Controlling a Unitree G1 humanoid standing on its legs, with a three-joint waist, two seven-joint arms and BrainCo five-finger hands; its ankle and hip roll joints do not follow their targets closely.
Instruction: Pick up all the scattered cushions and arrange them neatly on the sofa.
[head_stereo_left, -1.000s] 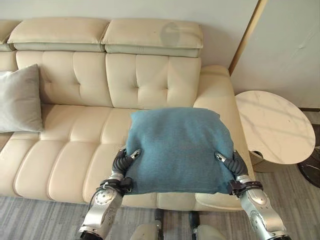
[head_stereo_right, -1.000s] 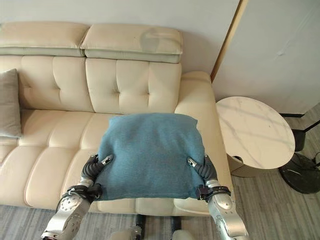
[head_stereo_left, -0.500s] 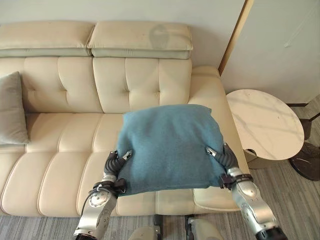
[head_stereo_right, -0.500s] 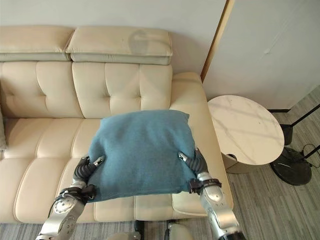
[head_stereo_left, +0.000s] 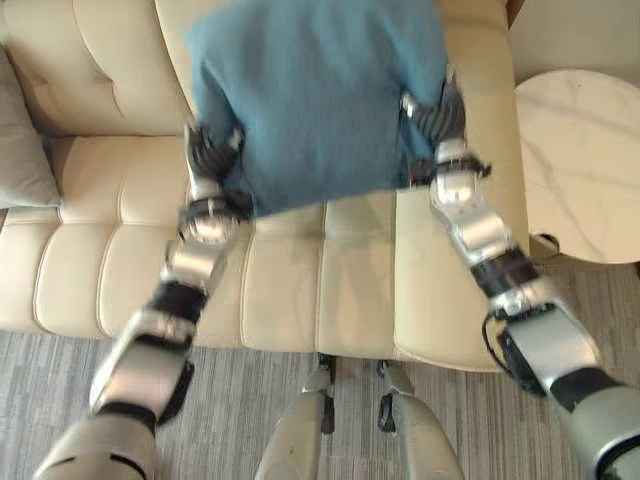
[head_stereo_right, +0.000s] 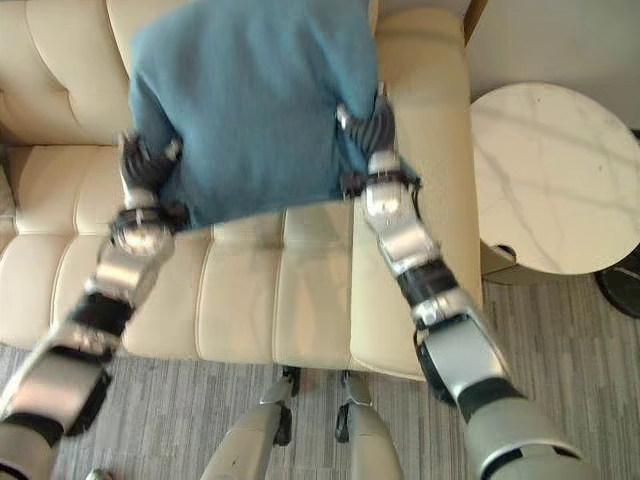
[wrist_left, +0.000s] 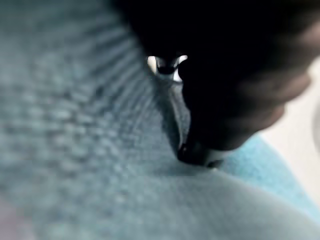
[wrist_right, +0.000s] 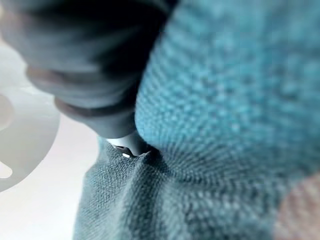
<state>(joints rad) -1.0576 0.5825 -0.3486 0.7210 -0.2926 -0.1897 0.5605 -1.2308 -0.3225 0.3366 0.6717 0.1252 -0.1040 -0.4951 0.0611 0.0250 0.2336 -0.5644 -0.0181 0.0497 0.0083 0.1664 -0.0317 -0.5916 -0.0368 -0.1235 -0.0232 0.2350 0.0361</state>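
A blue knitted cushion (head_stereo_left: 320, 90) is held up over the right end of the cream sofa (head_stereo_left: 100, 290), close to its backrest. My left hand (head_stereo_left: 207, 160) grips the cushion's left lower edge and my right hand (head_stereo_left: 437, 115) its right lower edge, each with the thumb on top and the fingers hidden beneath. Both wrist views show the blue cloth (wrist_left: 75, 125) pressed tight against the dark covers, and it bunches by the right thumb (wrist_right: 125, 149). A grey cushion (head_stereo_left: 20, 150) leans against the sofa back at the far left.
A round white marble side table (head_stereo_left: 580, 160) stands right of the sofa's armrest (head_stereo_left: 490, 200). Grey wood-look floor (head_stereo_left: 250, 400) runs along the sofa's front. The seat between the grey cushion and the blue one is bare.
Both arms have stretched forward and carried the blue cushion away from me towards the sofa's backrest. The head camera has tipped down, so the whole picture has shifted.
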